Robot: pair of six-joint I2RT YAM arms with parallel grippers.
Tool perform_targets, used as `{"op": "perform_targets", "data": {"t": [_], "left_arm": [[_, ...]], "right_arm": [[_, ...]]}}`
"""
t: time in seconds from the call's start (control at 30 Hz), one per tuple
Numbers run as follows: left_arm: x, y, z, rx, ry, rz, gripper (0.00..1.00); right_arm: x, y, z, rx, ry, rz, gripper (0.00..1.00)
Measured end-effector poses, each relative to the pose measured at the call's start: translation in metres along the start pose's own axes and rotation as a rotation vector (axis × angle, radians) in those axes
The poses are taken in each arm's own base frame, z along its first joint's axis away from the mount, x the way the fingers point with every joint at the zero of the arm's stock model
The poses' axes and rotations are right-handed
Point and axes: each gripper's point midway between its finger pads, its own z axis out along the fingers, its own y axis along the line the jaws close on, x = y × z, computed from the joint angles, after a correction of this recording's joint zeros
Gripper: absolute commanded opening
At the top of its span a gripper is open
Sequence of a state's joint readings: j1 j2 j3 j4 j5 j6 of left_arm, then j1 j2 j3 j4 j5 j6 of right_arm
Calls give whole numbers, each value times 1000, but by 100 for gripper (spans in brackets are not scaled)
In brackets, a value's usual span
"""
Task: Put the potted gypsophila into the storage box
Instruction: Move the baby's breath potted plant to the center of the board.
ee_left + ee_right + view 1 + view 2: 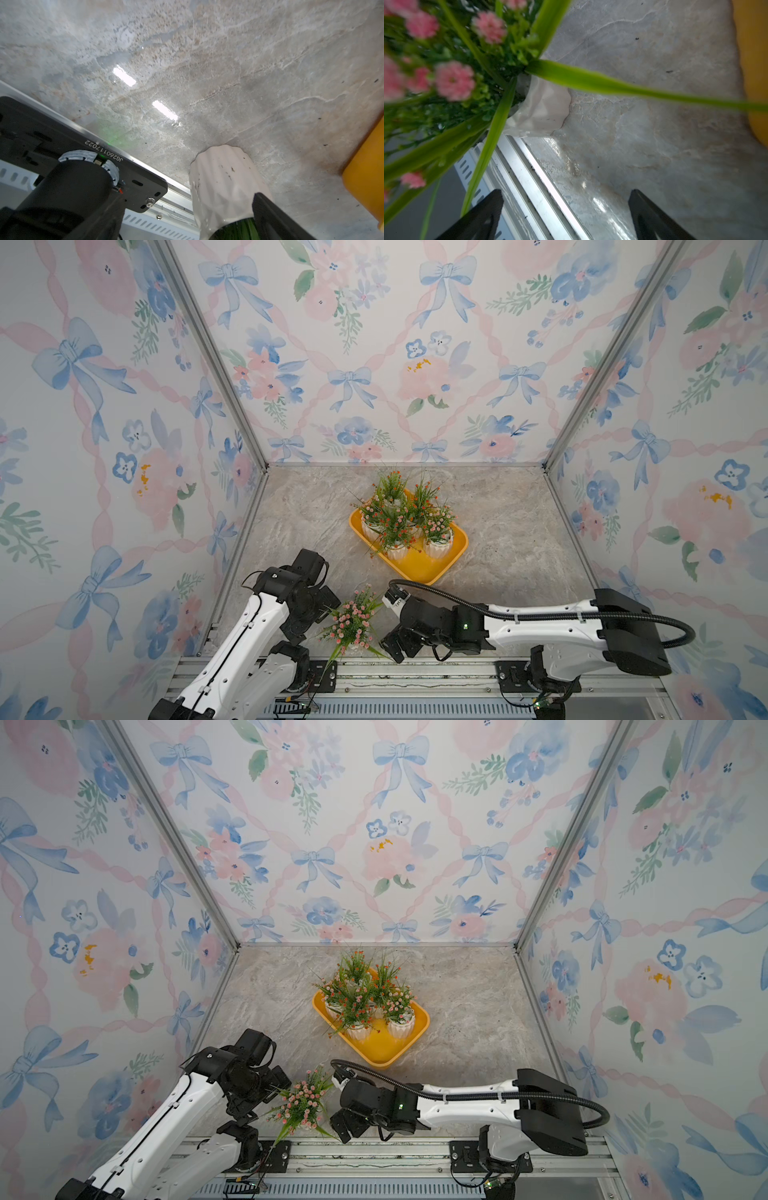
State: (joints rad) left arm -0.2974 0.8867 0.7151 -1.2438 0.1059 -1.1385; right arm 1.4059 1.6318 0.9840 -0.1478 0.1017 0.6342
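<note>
Potted gypsophila (353, 620): one pink plant stands out on the table (498, 531), five others sit in the storage box (419, 568).
In both top views the lone plant is low in the frame, just left of centre, near the table's front edge and between my two pincers; the box lies mid-frame, apart from it. My left pincer (322, 616) is spread wide, one finger (270, 216) just beside the plant's white pot, clasping nothing. My right pincer (566, 216) gapes too, empty, above the table's front edge.
</note>
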Motion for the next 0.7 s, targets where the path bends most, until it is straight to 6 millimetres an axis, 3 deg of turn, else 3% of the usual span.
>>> {"op": "perform_targets", "data": {"t": [0.27,0.47,0.7], "left_arm": [[0,1,4,-32,18,16,98],[2,-1,4,-12,25,36,98],[2,-4,5,25,16,48,98]], "right_arm": [[30,26,42,19,-27,19,97],[25,38,61,23,-100,65,97],[20,36,78,43,-168,125,97]]}}
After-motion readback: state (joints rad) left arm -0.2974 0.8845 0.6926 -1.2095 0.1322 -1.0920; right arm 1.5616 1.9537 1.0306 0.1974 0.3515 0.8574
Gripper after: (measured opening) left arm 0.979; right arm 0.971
